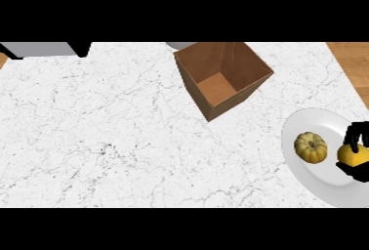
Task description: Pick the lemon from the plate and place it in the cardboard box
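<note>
We take the white plate [317,122] as our landmark. It lies on the marbled white counter [101,136], partly cut off by the view's right edge. On it sit two things: a small ribbed pumpkin-like squash [311,147] toward the plate's middle, and the lemon [351,155] just beside it, on the side nearest the view's right edge.

Our right hand [358,134] is over that edge of the plate, its black fingers curled round the lemon from above and below, so that only part of the yellow fruit shows between them. We cannot tell whether the lemon rests on the plate or is already clear of it. Our left hand is out of sight.

The open cardboard box [249,66] stands well apart from the plate, up and to the left of it in the view, tilted so that we look down onto its floor. Nothing lies inside it.

We judge that we are at the grasp, with the carry not yet done. The next move calls for lifting the lemon straight off the plate without nudging the squash, then crossing the counter toward the box and getting above its near wall before the fingers open.
</note>
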Tool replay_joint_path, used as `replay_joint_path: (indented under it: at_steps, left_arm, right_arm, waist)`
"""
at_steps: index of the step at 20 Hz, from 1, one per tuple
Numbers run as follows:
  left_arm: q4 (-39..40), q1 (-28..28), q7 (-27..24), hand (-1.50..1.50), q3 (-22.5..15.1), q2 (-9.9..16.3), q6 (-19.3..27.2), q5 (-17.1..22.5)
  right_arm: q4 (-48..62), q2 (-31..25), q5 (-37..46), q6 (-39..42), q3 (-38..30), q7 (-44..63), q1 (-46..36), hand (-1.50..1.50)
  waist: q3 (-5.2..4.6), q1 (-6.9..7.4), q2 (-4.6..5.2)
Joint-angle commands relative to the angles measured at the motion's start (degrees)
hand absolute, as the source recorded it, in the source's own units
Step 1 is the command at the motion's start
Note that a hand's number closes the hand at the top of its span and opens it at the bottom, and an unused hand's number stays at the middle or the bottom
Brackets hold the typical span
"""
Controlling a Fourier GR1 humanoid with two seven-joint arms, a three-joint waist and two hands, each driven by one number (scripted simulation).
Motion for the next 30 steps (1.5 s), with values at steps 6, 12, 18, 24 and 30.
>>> replay_joint_path:
  at_steps: [6, 12, 18, 24, 30]
  left_arm:
    - [-5.51, -13.97, -5.47, 0.0, 5.64, -2.3, 3.31, 0.67]
    - [-6.67, -12.75, -6.0, 0.0, 5.58, -1.47, 2.55, 0.82]
    - [-5.56, -13.31, -6.97, 0.0, 5.84, -1.98, 2.94, 0.55]
    - [-5.59, -15.0, -6.91, 0.0, 5.76, -1.89, 2.39, 0.58]
    - [-5.45, -16.01, -7.29, 0.0, 4.95, -2.16, 2.17, -0.19]
  right_arm:
    - [-4.06, 1.49, 5.36, -8.04, -1.66, 12.22, -3.43, 1.5]
    - [-11.79, 3.45, 7.03, -13.42, -2.8, 14.24, -9.64, 1.5]
    - [-18.4, 6.44, 5.8, -11.99, -0.73, 15.65, -12.15, 1.5]
    - [-20.43, 12.15, 2.2, -9.2, 0.28, 21.43, -18.26, 1.5]
    - [-19.58, 17.64, 2.2, -9.18, 1.18, 29.76, -24.48, 1.5]
  waist:
    - [-0.66, -3.71, -1.11]
    - [-0.49, -3.08, -1.38]
    - [-0.55, -3.19, -1.23]
    - [-0.51, -1.45, -0.4]
    - [-0.55, 0.09, 0.04]
